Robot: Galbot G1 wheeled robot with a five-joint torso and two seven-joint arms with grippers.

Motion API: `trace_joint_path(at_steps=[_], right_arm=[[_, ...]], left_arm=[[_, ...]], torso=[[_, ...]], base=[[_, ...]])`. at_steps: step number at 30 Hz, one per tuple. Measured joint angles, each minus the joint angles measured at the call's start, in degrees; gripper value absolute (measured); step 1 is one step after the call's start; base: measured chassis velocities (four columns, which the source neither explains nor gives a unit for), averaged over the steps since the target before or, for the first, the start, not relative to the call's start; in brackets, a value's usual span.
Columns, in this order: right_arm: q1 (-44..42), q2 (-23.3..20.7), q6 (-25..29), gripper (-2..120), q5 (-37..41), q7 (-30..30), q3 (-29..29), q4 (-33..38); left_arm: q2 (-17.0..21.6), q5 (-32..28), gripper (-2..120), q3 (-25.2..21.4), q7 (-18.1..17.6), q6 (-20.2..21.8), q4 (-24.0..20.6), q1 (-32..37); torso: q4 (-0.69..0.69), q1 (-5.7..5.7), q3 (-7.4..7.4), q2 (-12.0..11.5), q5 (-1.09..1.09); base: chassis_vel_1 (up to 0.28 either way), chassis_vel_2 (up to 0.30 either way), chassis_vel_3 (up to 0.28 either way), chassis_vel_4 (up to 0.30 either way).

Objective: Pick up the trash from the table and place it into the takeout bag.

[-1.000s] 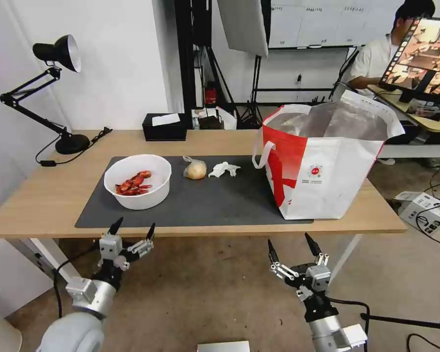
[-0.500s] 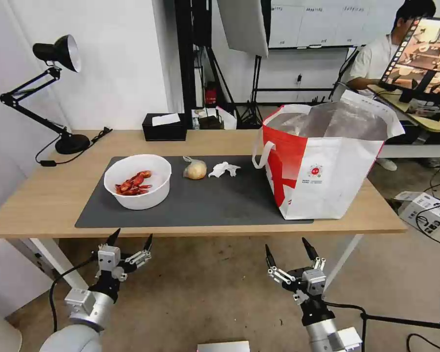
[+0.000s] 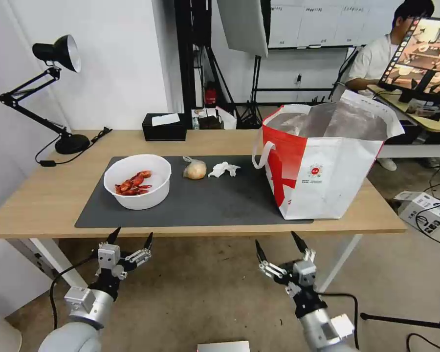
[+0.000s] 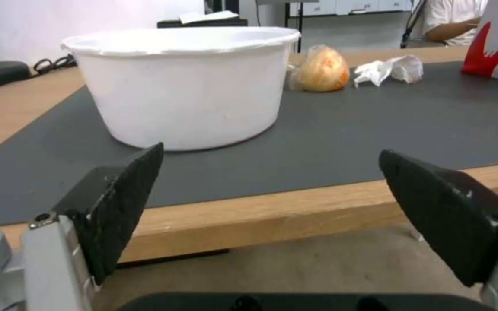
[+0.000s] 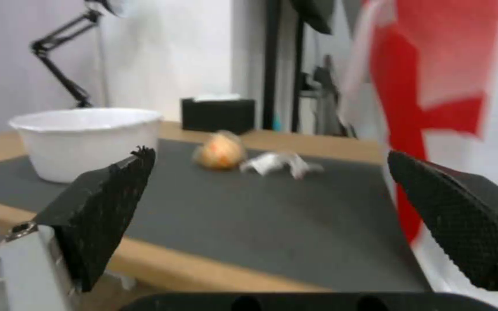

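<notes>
Bright, even indoor light with soft shadows.

In the head view straight lines bow toward the edges, and the takeout bag (image 3: 327, 166) shows mild glare on its foil lining. A faint shadow lies beneath the white bowl (image 3: 138, 181) on the bench (image 3: 44, 195). The left wrist view is crisp up close; the right wrist view is smeared, the bag's red panel worst.

The left gripper (image 4: 269, 183) hangs just off the worktop (image 4: 249, 216) edge, jaws spread wide and empty. On the dark mat (image 4: 347, 129), the white bowl (image 4: 183, 84) stands at about 11 o'clock. The bagged beige lump (image 4: 323, 69) and crumpled tissue (image 4: 388, 70) lie at 1 o'clock, just beside each other.
</notes>
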Motion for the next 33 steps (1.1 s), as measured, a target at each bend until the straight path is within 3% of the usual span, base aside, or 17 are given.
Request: trace_joint_path(at_steps=[8, 14, 20, 21, 24, 33], right_arm=[[16.2, -8.3, -8.3, 100, 9.3, 0.4, -6.9, -2.7], [26.3, -9.5, -12.1, 100, 13.2, 2.3, -13.8, -6.9], [41.6, -5.5, -20.5, 100, 17.3, 11.9, -25.9, -14.5], [41.6, -5.5, -20.5, 100, 17.3, 11.9, -25.9, -14.5], [49.1, -1.4, -25.5, 100, 21.1, 22.0, -30.1, -19.7], [62.4, 8.0, -32.0, 100, 27.5, 35.0, -33.6, -35.5]], left_arm=[[-0.3, -0.1, 100, -0.7, 0.0, 0.0, -0.3, 0.9], [-0.7, -0.1, 100, -1.1, -0.1, 0.0, -0.6, 1.5], [-1.5, 0.1, 100, -1.7, -0.1, 0.2, -0.7, 2.5], [-1.5, 0.1, 100, -1.7, -0.1, 0.2, -0.7, 2.5], [-1.9, 0.3, 100, -2.1, -0.1, 0.2, -0.8, 3.3], [-3.0, 0.7, 100, -2.7, -0.1, 0.2, -1.0, 4.2]], torso=[[0.01, 0.01, 0.0, 0.0, 0.0], [0.0, 0.02, 0.01, 0.0, -0.01], [0.01, 0.01, 0.0, 0.0, -0.01], [0.01, 0.01, 0.0, 0.0, -0.01], [0.01, 0.01, 0.0, 0.0, -0.01], [0.01, 0.01, 0.0, 0.0, -0.01]], base=[[0.0, 0.0, 0.0, 0.0], [0.0, 0.0, 0.0, 0.0], [0.0, 0.0, 0.0, 0.0], [0.0, 0.0, 0.0, 0.0], [0.0, 0.0, 0.0, 0.0], [0.0, 0.0, 0.0, 0.0]])
